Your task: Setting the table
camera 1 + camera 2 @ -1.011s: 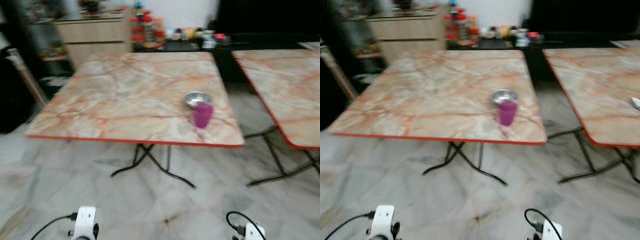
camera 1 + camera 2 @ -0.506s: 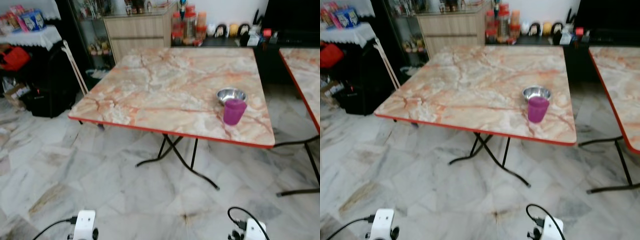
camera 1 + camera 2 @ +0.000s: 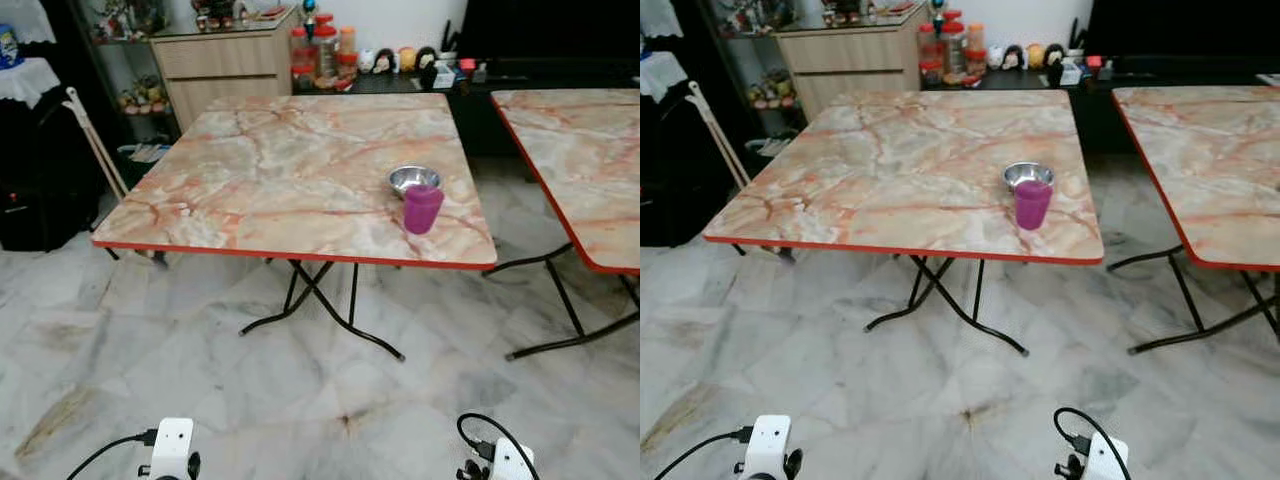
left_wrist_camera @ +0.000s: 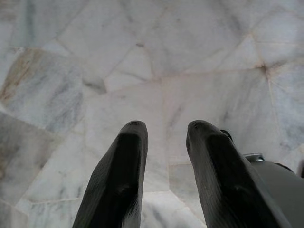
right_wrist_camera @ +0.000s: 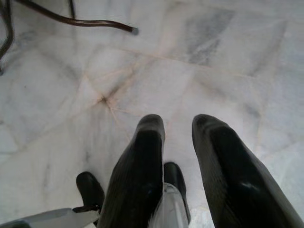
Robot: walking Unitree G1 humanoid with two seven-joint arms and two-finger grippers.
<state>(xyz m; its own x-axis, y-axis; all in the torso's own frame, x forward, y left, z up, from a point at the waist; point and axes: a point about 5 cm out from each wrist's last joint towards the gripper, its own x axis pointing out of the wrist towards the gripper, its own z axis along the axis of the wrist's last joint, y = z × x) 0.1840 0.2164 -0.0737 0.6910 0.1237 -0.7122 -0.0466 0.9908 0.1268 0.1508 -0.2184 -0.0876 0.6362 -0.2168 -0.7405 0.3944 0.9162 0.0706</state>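
Near right front corner of marble tabletop [image 3: 270, 170]: purple cup [image 3: 421, 208] touching steel bowl [image 3: 414, 181]. Step: approach. Left gripper [image 4: 164, 130], right gripper [image 5: 178, 124] hang over floor, jaws slightly parted, empty. Next: walk closer.

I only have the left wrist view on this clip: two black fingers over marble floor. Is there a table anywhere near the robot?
Observer: Yes. The head camera shows a marble-patterned table with a red edge standing ahead of the robot, across a stretch of floor.
Operator: Anything set on it?
Observer: A purple cup stands near the table's front right corner, with a small metal bowl just behind it.
Operator: What is the right arm doing?
Observer: It hangs low like the left. The right gripper points down at the floor, its fingers apart with nothing between them.
Operator: Any other furniture?
Observer: A second table of the same pattern stands to the robot's right.
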